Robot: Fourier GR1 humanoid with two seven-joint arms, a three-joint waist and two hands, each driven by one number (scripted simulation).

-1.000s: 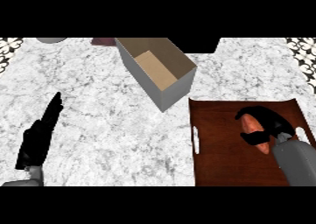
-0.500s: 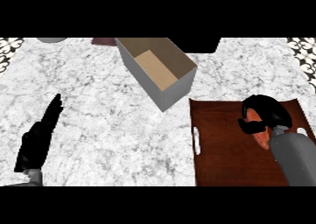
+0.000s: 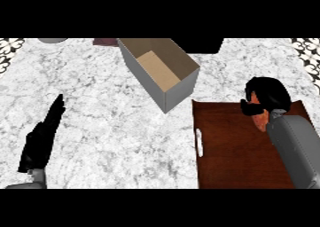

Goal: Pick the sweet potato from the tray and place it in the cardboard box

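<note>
nearest the viewer, the left hand (image 3: 41, 137) lies at the lower left of the marble counter (image 3: 110, 124), its fingers straight and pointing up and away, holding nothing and resting well apart from everything else. to the right, the grey right forearm (image 3: 299, 150) comes in from the lower edge over the brown tray (image 3: 231, 146), which has a small white handle (image 3: 199, 142) on its left rim. at the far end of the tray the right hand (image 3: 267, 95) is curled round the sweet potato (image 3: 261, 119), of which only an orange sliver shows beneath the black fingers; the hand hides the rest, and whether the sweet potato touches the tray's surface cannot be told. just beyond the tray's far left corner stands the cardboard box (image 3: 161, 73), open at the top, set at an angle, with a tan inner wall showing and nothing visible inside. further back, at the counter's far edge, a dark reddish object (image 3: 104, 41) and a pale round thing (image 3: 52, 40) are partly cut off, too little in view to name.
</note>
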